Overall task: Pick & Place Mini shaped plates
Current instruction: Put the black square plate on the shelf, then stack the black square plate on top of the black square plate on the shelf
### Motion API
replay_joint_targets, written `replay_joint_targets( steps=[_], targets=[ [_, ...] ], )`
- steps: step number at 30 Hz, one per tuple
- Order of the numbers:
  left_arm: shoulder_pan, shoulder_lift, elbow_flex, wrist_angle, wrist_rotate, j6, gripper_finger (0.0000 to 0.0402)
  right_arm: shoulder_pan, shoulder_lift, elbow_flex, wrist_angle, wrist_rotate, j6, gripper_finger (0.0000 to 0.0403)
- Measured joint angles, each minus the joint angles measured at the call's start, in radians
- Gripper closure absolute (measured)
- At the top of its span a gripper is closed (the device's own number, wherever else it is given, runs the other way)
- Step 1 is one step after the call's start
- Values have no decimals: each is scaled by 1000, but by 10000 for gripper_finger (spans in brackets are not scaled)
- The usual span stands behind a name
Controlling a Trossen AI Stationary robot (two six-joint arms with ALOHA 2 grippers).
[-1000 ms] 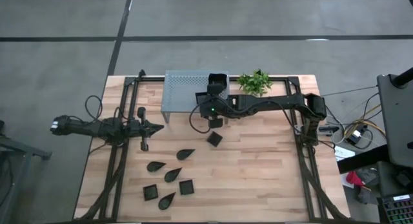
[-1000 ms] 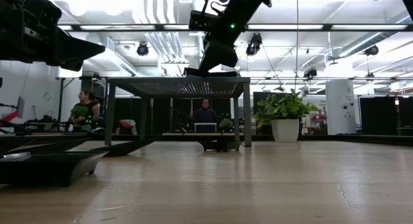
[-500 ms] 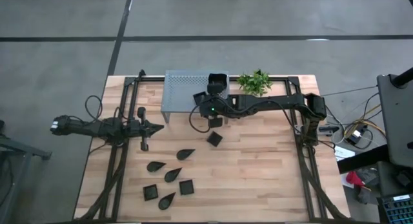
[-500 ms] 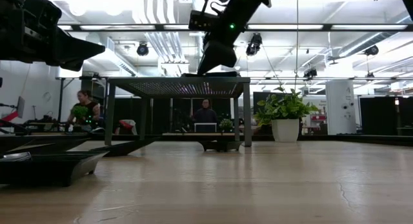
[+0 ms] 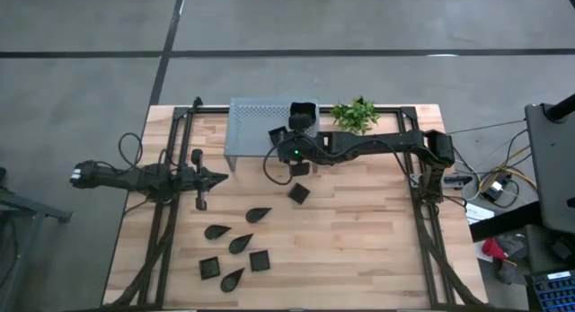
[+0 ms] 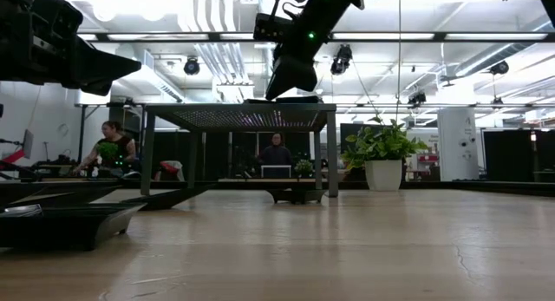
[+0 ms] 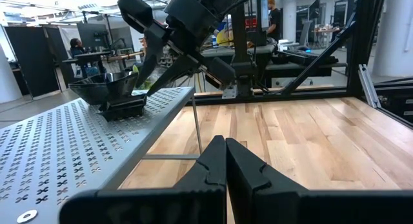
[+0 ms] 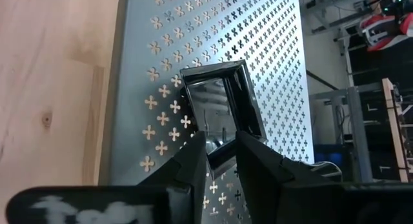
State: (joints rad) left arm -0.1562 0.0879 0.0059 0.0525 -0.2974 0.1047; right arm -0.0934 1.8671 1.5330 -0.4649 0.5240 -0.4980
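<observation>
Fingers of the right gripper (image 8: 219, 161) stood parted around the small square plate (image 8: 222, 111) resting on the perforated metal shelf (image 8: 193, 30), so it looked like the release step. Next probably lift clear, then grab another plate (image 5: 297, 193). Left gripper (image 7: 224, 161) sat pinched shut over the table (image 5: 359, 231).

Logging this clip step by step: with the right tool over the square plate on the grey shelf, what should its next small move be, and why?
Probably lift the right tool straight up off the shelf. The square plate rests flat on the perforated top, and the fingers stand parted around its near rim rather than clamped, so it looks released. More plates wait on the table.
</observation>
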Motion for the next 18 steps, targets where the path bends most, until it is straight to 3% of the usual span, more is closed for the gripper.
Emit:
replay_joint_targets(
  steps=[5,10,18],
  targets=[
    [0,0,0,0,0,0,401,15,-3,0,0,15,-20,330],
    [0,0,0,0,0,0,401,33,-9,0,0,104,-48,321],
    [0,0,0,0,0,0,401,69,-9,6,-1,108,-38,316]
  ],
)
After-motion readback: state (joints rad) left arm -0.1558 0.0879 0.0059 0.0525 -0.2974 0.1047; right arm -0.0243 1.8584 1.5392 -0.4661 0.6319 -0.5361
